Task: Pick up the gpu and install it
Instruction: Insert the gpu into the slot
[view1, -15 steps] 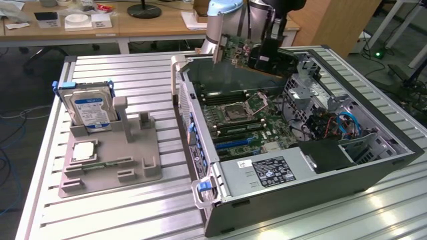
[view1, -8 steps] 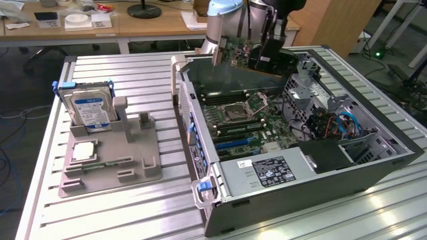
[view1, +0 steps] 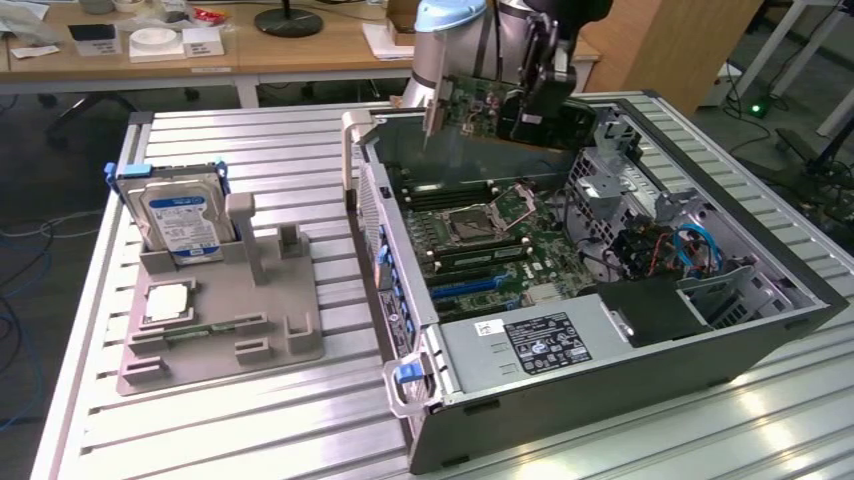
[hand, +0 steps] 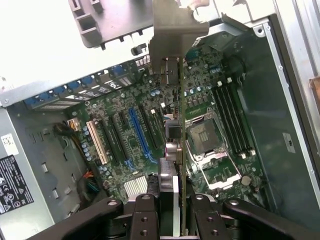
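Holding item: the gpu (view1: 478, 100), a dark green circuit card, is clamped between the jaws of the pincer (view1: 531, 115). The jaws stand narrow, closed on the card's thin body.

- Card attitude: on edge. Its pale metal bracket (view1: 429, 125) is at the end farthest from the pincer. In the wrist view the card runs edge-on away from the fingers (hand: 145, 216).
- Below the pincer: the open computer case (view1: 747, 330) lies on its side on the table (view1: 267, 430). The card hangs above it, apart from the motherboard (view1: 534, 262).
- Under the card's line: the expansion slots, among them a long blue slot (hand: 140, 132), lie just to one side. The CPU socket (hand: 202, 137) lies just to the other.
- Well away from the pincer: a grey holder (view1: 227, 345) carries a blue-labelled hard drive (view1: 180, 220) and a small square chip (view1: 170, 302).

Step in hand, as judged: pick-up done, and the card is carried over the case with installing not yet begun.

Requirement, as judged: the card's lower edge must line up along one slot and the bracket must meet the case's rear wall. A straight, level press is then needed, since a skewed card would bind.
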